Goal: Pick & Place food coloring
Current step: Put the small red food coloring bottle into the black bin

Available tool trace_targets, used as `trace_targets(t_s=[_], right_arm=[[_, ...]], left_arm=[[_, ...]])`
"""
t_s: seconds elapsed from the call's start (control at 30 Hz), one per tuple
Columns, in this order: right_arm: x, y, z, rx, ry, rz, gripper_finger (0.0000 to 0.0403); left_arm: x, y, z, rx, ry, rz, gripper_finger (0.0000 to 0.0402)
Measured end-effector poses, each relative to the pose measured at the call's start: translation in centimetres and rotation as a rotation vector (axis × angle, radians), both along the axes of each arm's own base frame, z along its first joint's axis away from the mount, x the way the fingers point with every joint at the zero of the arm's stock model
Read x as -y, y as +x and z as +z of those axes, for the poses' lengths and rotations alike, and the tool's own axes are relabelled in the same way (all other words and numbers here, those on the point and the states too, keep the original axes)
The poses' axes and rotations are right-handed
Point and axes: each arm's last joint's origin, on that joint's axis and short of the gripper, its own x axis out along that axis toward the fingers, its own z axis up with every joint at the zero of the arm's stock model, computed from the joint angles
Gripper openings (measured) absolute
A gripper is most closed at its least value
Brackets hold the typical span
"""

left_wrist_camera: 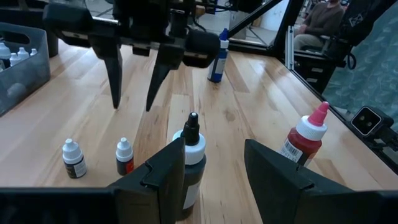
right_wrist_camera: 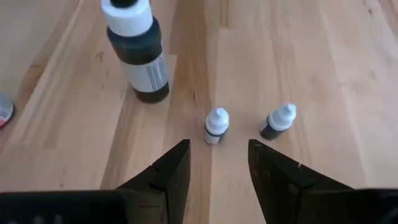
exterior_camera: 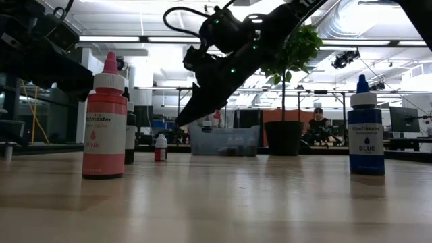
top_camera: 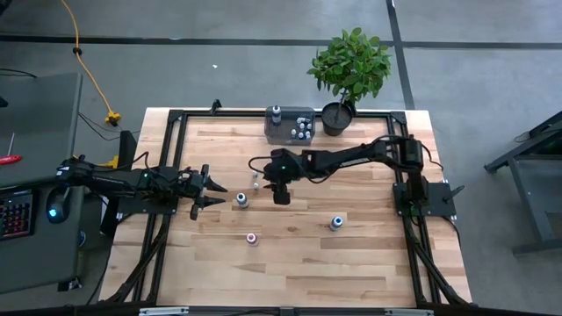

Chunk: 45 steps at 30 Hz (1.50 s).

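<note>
Grippers are hovering open over scattered food coloring bottles, with some of the sorting left to do.

At far left, the left gripper is waiting low over the table, fingers spread and holding nothing, facing the dark bottle just ahead of it. Moving right, two tiny bottles are standing near one another in mid-table, and the right gripper is hanging just above them, fingers parted and empty, one small bottle lining up with the gap. A pink bottle and a blue bottle are standing well apart nearer the front edge. Toward the back, the grey tray is already holding what appear to be several small bottles beside the potted plant; five are still waiting outside.
</note>
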Motion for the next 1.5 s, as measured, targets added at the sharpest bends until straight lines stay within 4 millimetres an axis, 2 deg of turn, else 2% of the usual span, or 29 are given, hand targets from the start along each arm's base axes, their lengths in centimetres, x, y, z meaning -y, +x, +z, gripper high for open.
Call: trace_targets(t_s=[0.37, 0.53, 0.67, 0.8, 1.1, 1.5], right_arm=[[0.1, 0.6, -1.2, 0.014, 0.045, -0.054, 0.0192], [0.1, 0.7, -1.0, 0.034, 0.042, -0.056, 0.0205], [0.1, 0.8, -1.1, 0.047, 0.07, -0.075, 0.0206], [0.0, 1.1, -2.1, 0.036, 0.094, -0.091, 0.0207], [0.0, 1.4, -1.7, 0.069, 0.112, -0.128, 0.0207], [-0.2, 1.7, -2.9, 0.061, 0.14, -0.143, 0.0207]], left_arm=[[0.0, 0.0, 0.0, 0.0, 0.0, 0.001, 0.0163], [0.0, 0.0, 0.0, 0.0, 0.0, 0.001, 0.0163], [0.0, 0.0, 0.0, 0.0, 0.0, 0.001, 0.0163], [0.0, 0.0, 0.0, 0.0, 0.0, 0.0, 0.0163], [0.0, 0.0, 0.0, 0.0, 0.0, 0.0, 0.0163], [0.0, 0.0, 0.0, 0.0, 0.0, 0.0, 0.0163]])
